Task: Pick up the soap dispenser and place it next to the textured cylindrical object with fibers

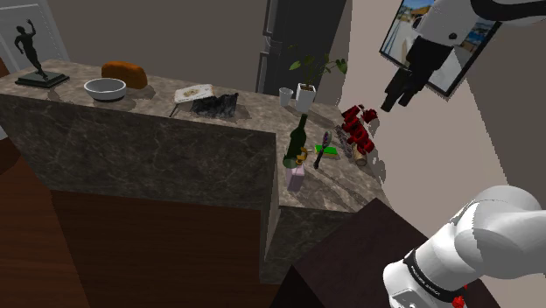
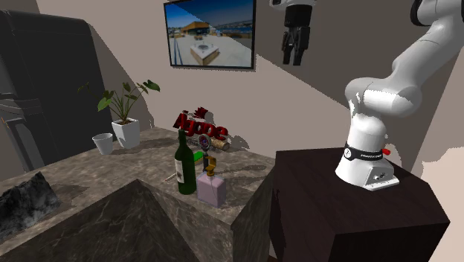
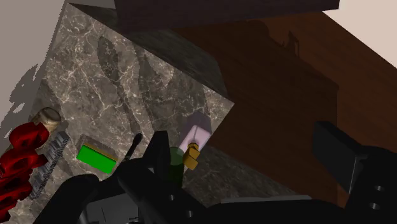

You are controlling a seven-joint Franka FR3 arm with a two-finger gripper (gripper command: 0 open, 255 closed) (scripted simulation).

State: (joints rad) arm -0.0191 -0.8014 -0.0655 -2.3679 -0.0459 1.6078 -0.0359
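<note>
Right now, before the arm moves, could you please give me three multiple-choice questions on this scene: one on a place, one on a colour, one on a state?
1. The soap dispenser stands: A) in a sink; B) beside the green wine bottle; C) on a shelf.
2. The decorative letters are: A) blue; B) white; C) red.
3. The jaws are: A) open; B) shut on the bottle; C) shut on nothing.
Answers: 1 B, they stand together on the counter; 2 C, they look dark red; 3 A, the wrist view shows them apart.
</note>
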